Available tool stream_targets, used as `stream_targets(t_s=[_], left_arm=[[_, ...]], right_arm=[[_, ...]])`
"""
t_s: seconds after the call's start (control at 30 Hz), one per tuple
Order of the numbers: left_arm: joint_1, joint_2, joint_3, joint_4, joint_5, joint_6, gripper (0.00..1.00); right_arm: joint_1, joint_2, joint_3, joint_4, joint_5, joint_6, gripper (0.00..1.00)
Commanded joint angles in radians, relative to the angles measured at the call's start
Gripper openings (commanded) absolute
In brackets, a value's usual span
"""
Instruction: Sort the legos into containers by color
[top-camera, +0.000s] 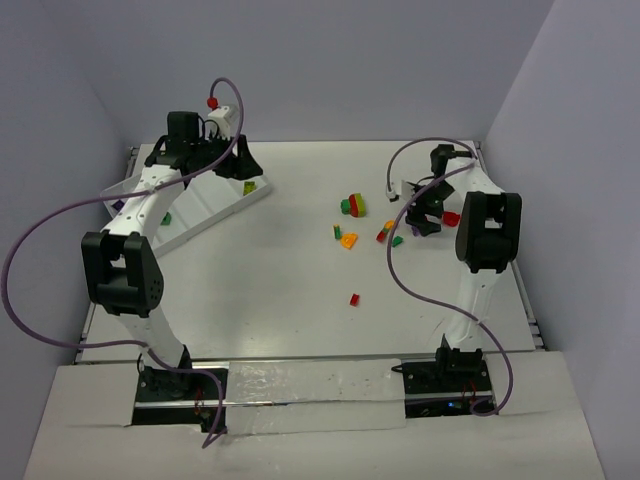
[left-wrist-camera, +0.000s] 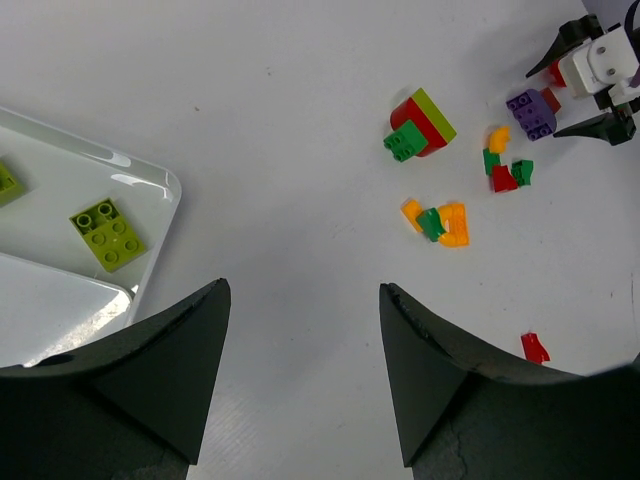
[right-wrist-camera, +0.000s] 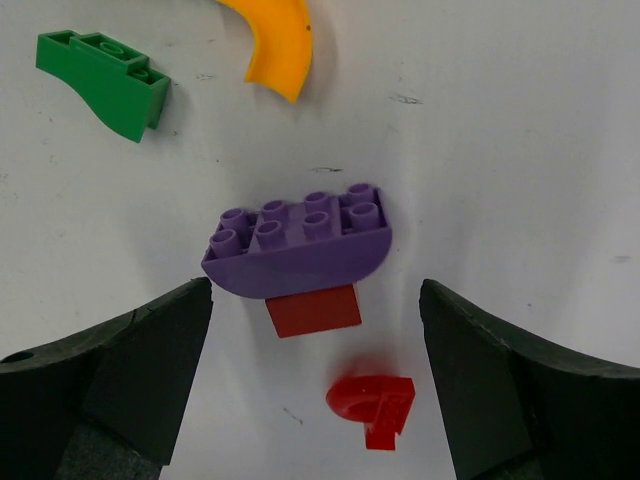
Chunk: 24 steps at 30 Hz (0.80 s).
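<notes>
My right gripper (right-wrist-camera: 317, 286) hangs wide, empty, over the purple brick (right-wrist-camera: 300, 245); closing now could drag the touching red piece (right-wrist-camera: 312, 311) along, mixing colors.

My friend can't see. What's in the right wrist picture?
A purple lego lies on the white table between the open jaws of the right gripper, a red block touching it. Another red lego, a green one and an orange one lie nearby.

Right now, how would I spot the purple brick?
Look at the right side of the table, where the right claw hangs open. Straight under it lies the purple brick. Its neighbours are a green brick, an orange brick and red bits; it alone is purple.
</notes>
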Motion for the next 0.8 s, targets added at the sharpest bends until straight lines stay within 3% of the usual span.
stream_targets(t_s=[0.0, 0.13, 0.43, 0.77], left_arm=[[-0.005, 0.011, 0.052, -0.013, -0.005, 0.004, 0.71], [-0.003, 0.013, 0.052, -0.011, -0.019, 0.007, 0.70], [-0.003, 0.018, 0.051, -0.007, -0.018, -0.016, 0.70], [0.000, -0.052, -0.023, 0.009, -0.011, -0.087, 0.69]], right_arm=[[0.014, 0.010, -0.023, 0.005, 0.010, -0.025, 0.88], [0.015, 0.000, -0.046, 0.008, -0.002, -0.025, 0.79], [0.020, -0.039, -0.090, 0.038, -0.044, 0.020, 0.36], [0.024, -0.213, -0.117, 0.047, -0.156, 0.133, 0.25]])
